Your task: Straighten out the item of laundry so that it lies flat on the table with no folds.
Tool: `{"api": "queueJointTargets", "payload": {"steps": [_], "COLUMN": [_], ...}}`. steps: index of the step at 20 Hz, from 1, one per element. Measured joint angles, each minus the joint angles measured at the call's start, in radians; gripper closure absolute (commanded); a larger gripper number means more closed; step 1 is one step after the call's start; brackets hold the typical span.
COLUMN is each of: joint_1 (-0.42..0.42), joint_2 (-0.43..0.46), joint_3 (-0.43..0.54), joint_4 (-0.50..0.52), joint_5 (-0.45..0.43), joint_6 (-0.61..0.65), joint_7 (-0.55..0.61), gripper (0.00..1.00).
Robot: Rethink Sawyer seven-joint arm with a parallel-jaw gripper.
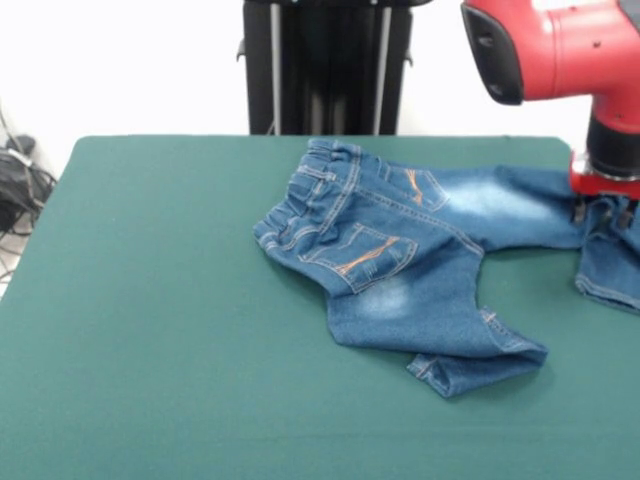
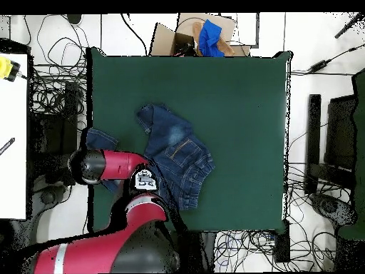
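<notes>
Pincer [image 1: 602, 210] sits down on one jeans [image 1: 400, 250] leg at the desk [image 1: 150, 330] edge, grip state indeterminate; next move likely calls for pulling that leg straight.

Jeans [image 1: 400, 260] lie on table [image 1: 150, 330], claw [image 1: 603, 208] atop.

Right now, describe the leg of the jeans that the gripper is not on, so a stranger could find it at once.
Start at the green table and find the blue jeans, the only garment on it. From the gathered waistband, one leg runs sideways under the gripper. The other leg runs toward the camera in the front view, and its cuff is folded over on itself.
</notes>
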Motion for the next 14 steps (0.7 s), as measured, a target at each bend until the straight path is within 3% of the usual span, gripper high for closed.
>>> {"api": "queueJointTargets", "payload": {"steps": [14], "joint_1": [-0.038], "joint_2": [0.021], "joint_3": [0.000], "joint_4": [-0.037], "joint_5": [-0.040], "joint_6": [0.000], "joint_7": [0.000], "gripper": [0.00]}}
